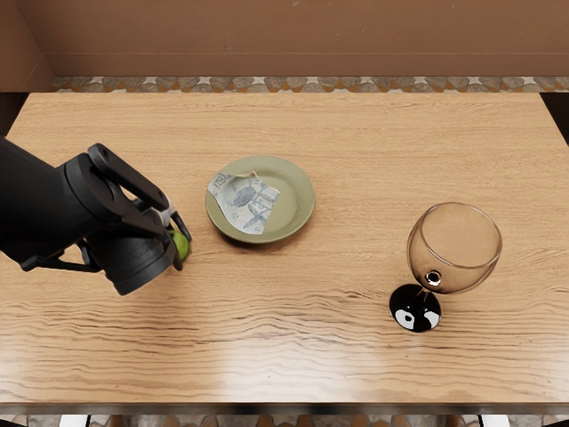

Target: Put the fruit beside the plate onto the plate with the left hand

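Now, plate holding crumpled paper, left hand gripping green fruit

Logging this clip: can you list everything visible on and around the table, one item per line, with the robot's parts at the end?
table: one, light wood grain, fills most of the view
plate: one, olive green, near the table's middle
crumpled paper: one, whitish with blue print, lying on the plate's left half
wine glass: one, clear with a dark foot, upright, on the table right of the plate
fruit: one, green, left of the plate, mostly hidden by the hand
back wall: one, brown, behind the table
left arm: one, black, coming in from the left edge
left hand: one, black, at the fruit; grip not visible
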